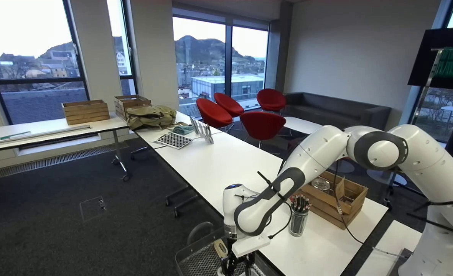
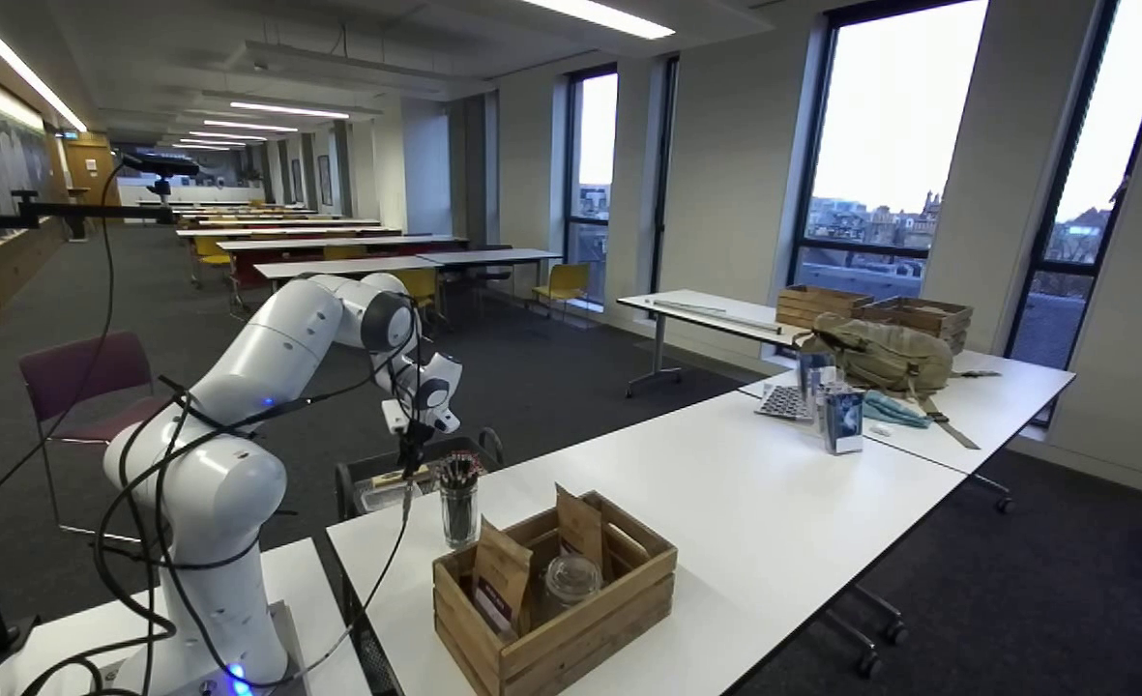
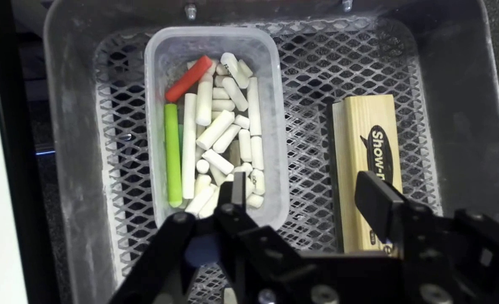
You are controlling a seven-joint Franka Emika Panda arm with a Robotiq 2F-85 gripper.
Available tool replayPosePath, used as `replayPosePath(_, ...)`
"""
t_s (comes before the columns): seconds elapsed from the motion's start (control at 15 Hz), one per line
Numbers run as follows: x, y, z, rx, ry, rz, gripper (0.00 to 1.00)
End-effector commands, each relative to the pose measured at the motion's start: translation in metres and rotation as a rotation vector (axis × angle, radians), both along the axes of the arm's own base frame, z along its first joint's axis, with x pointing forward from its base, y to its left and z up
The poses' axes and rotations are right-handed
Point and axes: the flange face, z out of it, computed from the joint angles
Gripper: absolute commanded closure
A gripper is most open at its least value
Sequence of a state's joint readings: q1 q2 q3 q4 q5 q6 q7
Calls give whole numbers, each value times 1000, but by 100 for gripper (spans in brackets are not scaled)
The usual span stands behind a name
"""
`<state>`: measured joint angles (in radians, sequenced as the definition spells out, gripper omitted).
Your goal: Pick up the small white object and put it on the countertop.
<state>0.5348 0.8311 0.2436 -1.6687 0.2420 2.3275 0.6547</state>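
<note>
Several white chalk pieces (image 3: 189, 145) lie in a clear plastic tub (image 3: 278, 126) in the wrist view, with a red and a green stick. Which one is the small white object, I cannot tell. The tub stands in a dark mesh basket (image 3: 464, 118), beside the table. My gripper (image 3: 302, 185) is open with nothing between its fingers. Its left finger overlaps the tub's lower part and its right finger a wooden eraser (image 3: 372, 114). The gripper is over the basket in both exterior views (image 1: 238, 264) (image 2: 414, 459). The white countertop (image 1: 218, 165) also shows in an exterior view (image 2: 725, 503).
A glass of pencils (image 1: 298, 222) stands on the countertop close to the arm. A wooden crate (image 2: 590, 619) with bags and a jar is beside it. A checkered board (image 1: 174, 140), stands and a green backpack (image 1: 151, 117) are at the far end. A cable (image 2: 382, 580) hangs by the arm.
</note>
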Motion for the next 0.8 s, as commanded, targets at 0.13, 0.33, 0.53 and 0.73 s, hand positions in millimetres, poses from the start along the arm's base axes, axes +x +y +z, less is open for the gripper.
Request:
replayPosePath(0.13,-12,-12,5,-76,33,-85,20)
replayPosePath(0.33,-17,-15,2,-95,46,-117,28)
replayPosePath(0.53,-19,-14,1,-107,56,-140,32)
replayPosePath(0.73,-18,-13,4,-114,63,-169,31)
